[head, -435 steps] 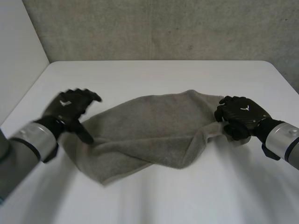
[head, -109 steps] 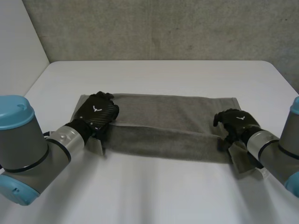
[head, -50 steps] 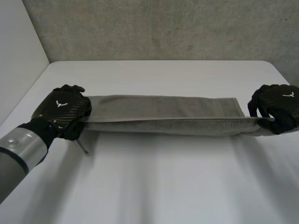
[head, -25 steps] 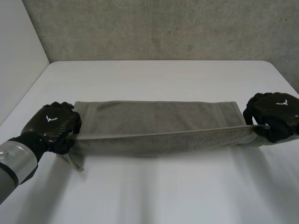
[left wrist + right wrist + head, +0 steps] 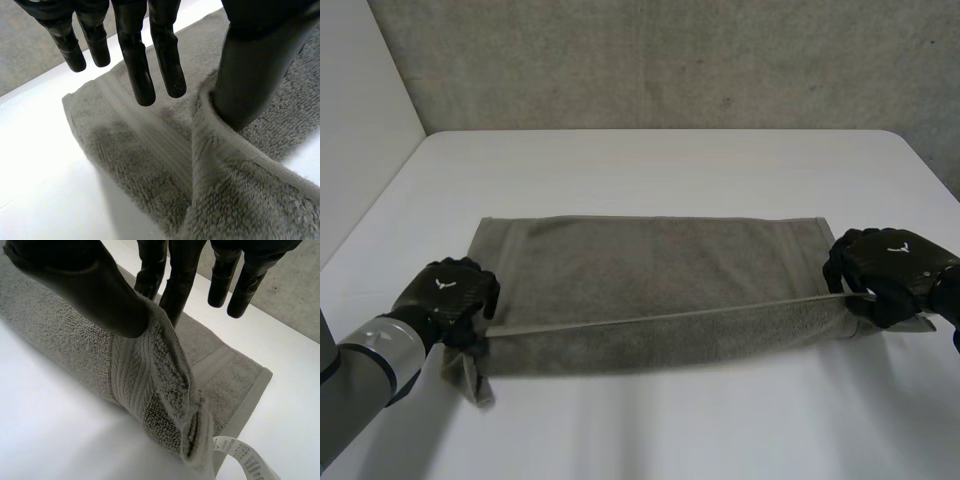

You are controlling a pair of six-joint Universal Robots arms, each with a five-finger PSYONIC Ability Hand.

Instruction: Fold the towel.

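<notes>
A white tabletop (image 5: 650, 165) before a grey concrete wall (image 5: 670, 60) carries a grey towel (image 5: 650, 260), lying flat beyond the fingers of 2 black hands. The left hand (image 5: 445, 295) props up one near corner, its thumb pressed into the raised fold and its fingers (image 5: 142, 75) nearly straight above the cloth. The right hand (image 5: 885, 265) pinches the opposite near corner between thumb and fingers (image 5: 177, 290), with a white label (image 5: 245, 452) just below. The lifted edge runs taut between them.

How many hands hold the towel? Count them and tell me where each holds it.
2. The left hand holds the towel up on its thumb at the left end of its raised near edge; the right hand pinches the right end.
</notes>
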